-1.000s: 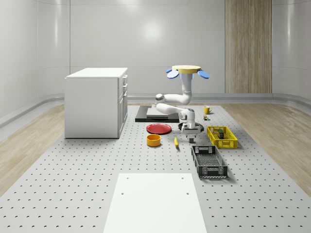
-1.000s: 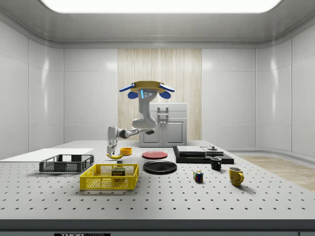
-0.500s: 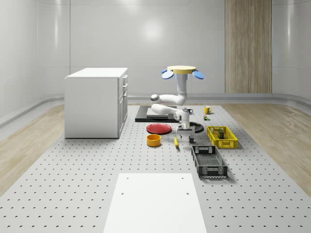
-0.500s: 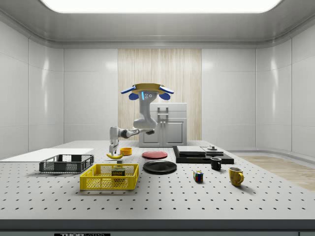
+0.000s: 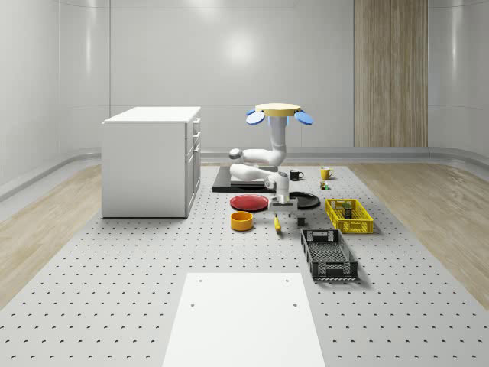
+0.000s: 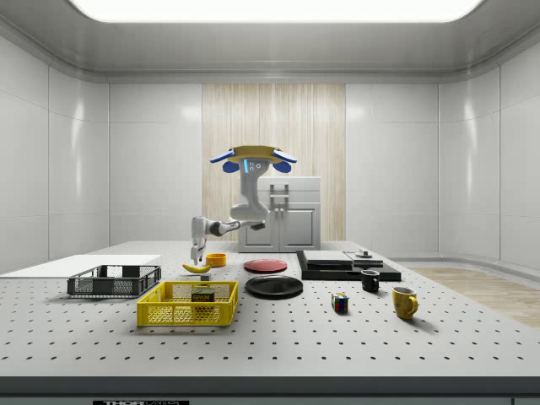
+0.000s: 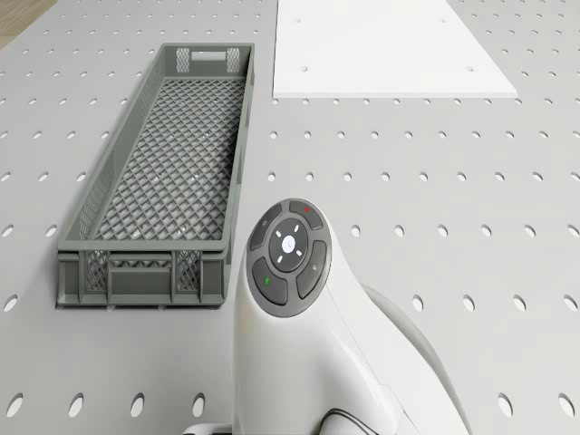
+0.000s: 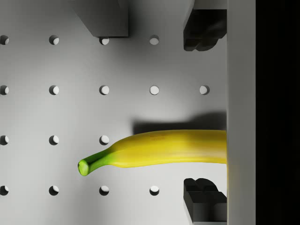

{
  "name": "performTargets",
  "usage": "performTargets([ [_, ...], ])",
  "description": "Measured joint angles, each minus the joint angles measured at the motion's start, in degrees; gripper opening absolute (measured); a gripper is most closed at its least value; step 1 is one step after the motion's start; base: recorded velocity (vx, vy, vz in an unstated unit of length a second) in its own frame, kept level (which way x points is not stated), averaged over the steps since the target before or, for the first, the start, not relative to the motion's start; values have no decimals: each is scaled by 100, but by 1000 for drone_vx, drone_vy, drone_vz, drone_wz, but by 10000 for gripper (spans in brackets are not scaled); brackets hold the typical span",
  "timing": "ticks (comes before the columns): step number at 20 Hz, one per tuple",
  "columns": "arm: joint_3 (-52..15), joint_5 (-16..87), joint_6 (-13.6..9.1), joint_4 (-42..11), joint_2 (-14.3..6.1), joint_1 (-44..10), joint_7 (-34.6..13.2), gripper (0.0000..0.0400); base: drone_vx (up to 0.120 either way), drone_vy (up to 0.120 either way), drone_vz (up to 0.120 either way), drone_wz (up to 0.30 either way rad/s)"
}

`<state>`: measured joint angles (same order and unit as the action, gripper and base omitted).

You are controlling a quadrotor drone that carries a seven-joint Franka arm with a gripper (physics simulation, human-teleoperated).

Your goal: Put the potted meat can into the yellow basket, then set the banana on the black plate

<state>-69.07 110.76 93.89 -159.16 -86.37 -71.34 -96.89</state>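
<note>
The banana (image 5: 276, 222) (image 6: 197, 267) (image 8: 159, 149) lies on the perforated table between the orange bowl and the grey crate. My gripper (image 5: 281, 208) (image 6: 197, 255) (image 8: 203, 117) hangs open just above it, pointing down. In the wrist view one fingertip (image 8: 202, 32) stands on each side of the fruit, apart from it. The potted meat can (image 6: 202, 296) (image 5: 348, 210) sits inside the yellow basket (image 5: 359, 223) (image 6: 173, 314). The black plate (image 5: 308, 199) (image 6: 274, 287) lies beyond the banana. The drone (image 5: 279, 112) (image 6: 253, 155) hovers high over the table behind the banana.
An orange bowl (image 5: 242, 220) and a red plate (image 5: 250, 202) lie by the banana. A grey crate (image 5: 328, 254) (image 7: 163, 172) is nearer the front, beside a white panel (image 7: 390, 45). A white cabinet (image 5: 153, 160), a black slab (image 6: 346, 266), mugs (image 6: 405, 301) and a cube (image 6: 339, 303) stand further off.
Drone and arm have shifted toward the whole-scene view's left, away from the yellow basket. The gripper has travelled from beside the basket to directly over the banana.
</note>
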Motion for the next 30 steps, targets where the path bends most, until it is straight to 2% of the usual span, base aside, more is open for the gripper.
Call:
performTargets([
  [3, 0, 1, -1, 0, 1, 1, 0, 400, 0, -67, 0, 0],
  [7, 0, 1, -3, 0, 3, 1, 1, 400, 0, -10, -120, 0],
  [9, 0, 2, -4, 0, 4, 2, 1, 400, 0, -100, 0, 0],
  [17, 203, 191, 82, 81, 17, -43, 5, 400, 0, 0, 0, 0],
  [30, 412, 415, 189, 592, 210, -453, 23, 400, 0, 0, 0, 0],
])
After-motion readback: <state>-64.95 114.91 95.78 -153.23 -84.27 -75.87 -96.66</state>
